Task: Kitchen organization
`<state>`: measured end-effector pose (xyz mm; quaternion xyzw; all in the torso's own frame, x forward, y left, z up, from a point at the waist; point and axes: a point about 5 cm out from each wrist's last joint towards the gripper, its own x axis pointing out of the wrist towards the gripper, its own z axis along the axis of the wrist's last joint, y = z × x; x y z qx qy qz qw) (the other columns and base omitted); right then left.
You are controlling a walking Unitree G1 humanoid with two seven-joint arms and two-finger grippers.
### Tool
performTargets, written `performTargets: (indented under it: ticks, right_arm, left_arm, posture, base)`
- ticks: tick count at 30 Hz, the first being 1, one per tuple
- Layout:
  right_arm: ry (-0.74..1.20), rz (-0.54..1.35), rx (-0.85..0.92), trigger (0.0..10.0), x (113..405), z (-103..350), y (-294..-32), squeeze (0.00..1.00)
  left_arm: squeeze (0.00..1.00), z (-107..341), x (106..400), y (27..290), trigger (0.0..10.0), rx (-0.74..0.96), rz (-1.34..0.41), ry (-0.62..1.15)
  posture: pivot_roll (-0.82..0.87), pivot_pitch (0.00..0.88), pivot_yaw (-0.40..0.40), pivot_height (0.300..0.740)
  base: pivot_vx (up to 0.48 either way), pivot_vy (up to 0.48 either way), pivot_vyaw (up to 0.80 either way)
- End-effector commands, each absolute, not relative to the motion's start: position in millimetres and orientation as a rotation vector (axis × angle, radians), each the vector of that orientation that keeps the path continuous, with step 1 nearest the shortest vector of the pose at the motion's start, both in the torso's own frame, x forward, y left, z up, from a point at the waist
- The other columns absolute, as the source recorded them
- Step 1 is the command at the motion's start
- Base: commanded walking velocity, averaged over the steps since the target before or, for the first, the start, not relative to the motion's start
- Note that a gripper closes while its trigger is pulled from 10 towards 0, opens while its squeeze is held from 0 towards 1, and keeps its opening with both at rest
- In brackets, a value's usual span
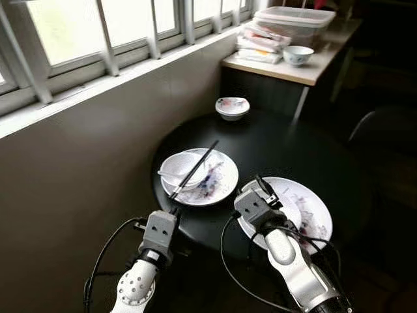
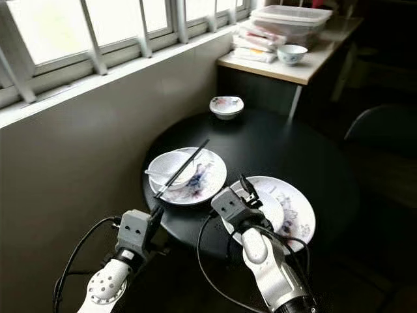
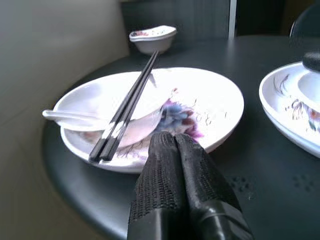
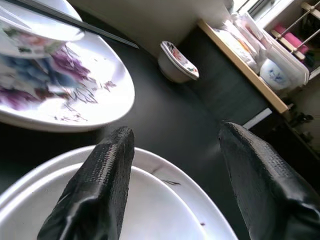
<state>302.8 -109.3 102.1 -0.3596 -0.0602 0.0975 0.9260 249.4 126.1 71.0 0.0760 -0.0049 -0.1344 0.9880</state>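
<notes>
While the right gripper (image 4: 170,180) hovers with jaws apart over the white floral plate (image 1: 306,208) at 5 o'clock on the round black desk (image 1: 293,150), it should straddle the rim squarely. Left gripper's (image 3: 175,150) jaws sit together.

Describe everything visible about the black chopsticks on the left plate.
The chopsticks are a pair of long, slim black sticks with a pale band near the end closest to the left gripper. They lie side by side, close together, slanting across the rim of a white bowl that sits on a floral plate. A white spoon rests in the same bowl. The shut left gripper sits close by, not touching them.
</notes>
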Motion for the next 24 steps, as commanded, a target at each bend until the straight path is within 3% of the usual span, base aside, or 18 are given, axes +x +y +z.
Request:
performTargets:
  ticks: [1,14,20,24]
  right_arm:
    - [-0.131,0.212,-0.756,10.0,303.3,103.1,-103.4,0.00]
    - [-0.189,0.214,-0.708,10.0,304.0,112.8,-98.1,0.00]
    - [-0.168,0.287,-0.343,10.0,301.0,127.4,-95.5,0.00]
    - [-0.207,0.371,-0.255,10.0,298.3,144.4,-97.1,0.00]
  left_arm:
    - [0.00,65.6,247.5,130.1,10.0,0.139,-0.255,0.017]
    - [0.00,65.6,247.9,129.5,10.0,0.140,-0.256,0.015]
    - [0.00,65.3,248.1,129.3,10.0,0.139,-0.257,0.016]
    - [0.00,64.2,248.0,130.1,10.0,0.138,-0.255,0.019]
  posture:
    - [-0.09,0.000,0.023,0.740]
    - [-0.09,0.000,0.022,0.740]
    - [-0.09,0.000,0.021,0.740]
    - [-0.10,0.000,0.021,0.740]
  base:
    - [0.000,0.000,0.00]
    - [0.000,0.000,0.00]
    - [0.000,0.000,0.00]
    - [0.000,0.000,0.00]
